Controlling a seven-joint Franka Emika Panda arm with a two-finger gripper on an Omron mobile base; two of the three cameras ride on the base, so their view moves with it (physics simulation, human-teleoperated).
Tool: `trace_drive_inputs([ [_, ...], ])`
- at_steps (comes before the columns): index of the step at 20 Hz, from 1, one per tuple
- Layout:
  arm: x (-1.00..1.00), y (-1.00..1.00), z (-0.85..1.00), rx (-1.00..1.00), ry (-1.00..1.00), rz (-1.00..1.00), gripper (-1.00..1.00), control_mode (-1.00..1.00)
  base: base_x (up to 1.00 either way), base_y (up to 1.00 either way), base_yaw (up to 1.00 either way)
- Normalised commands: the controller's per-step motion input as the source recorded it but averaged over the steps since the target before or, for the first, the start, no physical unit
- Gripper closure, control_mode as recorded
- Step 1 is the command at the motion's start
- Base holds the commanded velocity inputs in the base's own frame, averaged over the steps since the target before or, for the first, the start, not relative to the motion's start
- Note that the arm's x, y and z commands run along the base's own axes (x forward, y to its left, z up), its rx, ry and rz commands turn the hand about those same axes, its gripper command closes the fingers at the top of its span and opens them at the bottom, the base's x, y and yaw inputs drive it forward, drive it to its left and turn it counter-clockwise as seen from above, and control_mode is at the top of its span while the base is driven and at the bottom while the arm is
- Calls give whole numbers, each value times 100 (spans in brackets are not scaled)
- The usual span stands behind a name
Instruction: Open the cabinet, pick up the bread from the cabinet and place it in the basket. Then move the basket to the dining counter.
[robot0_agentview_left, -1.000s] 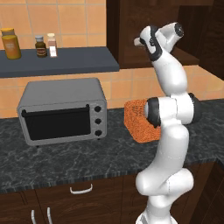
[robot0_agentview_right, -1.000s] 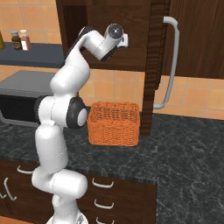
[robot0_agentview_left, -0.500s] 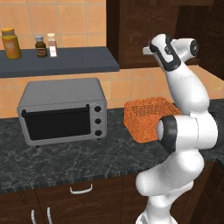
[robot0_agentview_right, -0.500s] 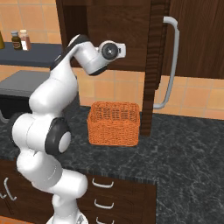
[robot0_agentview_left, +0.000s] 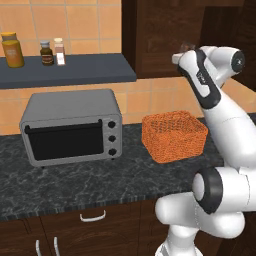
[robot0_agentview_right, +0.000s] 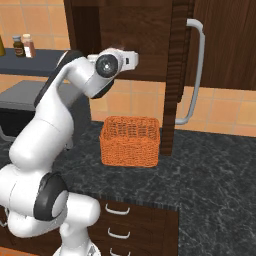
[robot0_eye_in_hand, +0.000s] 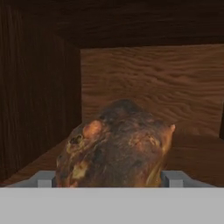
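Note:
The dark wooden cabinet (robot0_agentview_right: 145, 40) stands open, its door (robot0_agentview_right: 181, 75) swung out edge-on with the silver bar handle (robot0_agentview_right: 196, 75). Inside, lifted off the shelf, is the bread (robot0_eye_in_hand: 116, 146), a dark-brown crusty lump that looms close in the hand view. My gripper (robot0_eye_in_hand: 110, 178) holds it, one fingertip (robot0_eye_in_hand: 46, 178) on each side of the bread's near end. From the base views the gripper (robot0_agentview_left: 182, 56) (robot0_agentview_right: 132, 57) reaches into the cabinet (robot0_agentview_left: 160, 35) above the orange mesh basket (robot0_agentview_left: 174, 136) (robot0_agentview_right: 130, 140), which sits empty on the black counter. The dining counter is out of view.
A grey toaster oven (robot0_agentview_left: 70, 127) stands left of the basket on the black marbled counter (robot0_agentview_left: 75, 185). A blue-grey shelf (robot0_agentview_left: 70, 70) above it carries jars. The open cabinet door hangs just right of the basket. Drawers (robot0_agentview_right: 117, 210) lie below.
The arm's elbow has swung out to the right of the left base view and dropped. The hand stays at the cabinet opening and is a little lower and drawn back toward the robot. The jaws have stayed wide.

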Motion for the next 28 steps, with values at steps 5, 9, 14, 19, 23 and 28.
trace_drive_inputs([
  [5,-100,0,4,0,0,-8,100,-100,0,0,0],
  [9,-100,-1,0,0,0,-4,100,-100,0,0,0],
  [14,-100,0,0,0,15,-1,100,-100,0,0,0],
  [19,-93,0,-2,-10,53,0,100,-100,0,0,0],
  [23,0,3,-62,-14,47,0,100,-100,0,0,0],
  [28,56,10,-100,-11,30,0,100,-100,0,0,0],
])
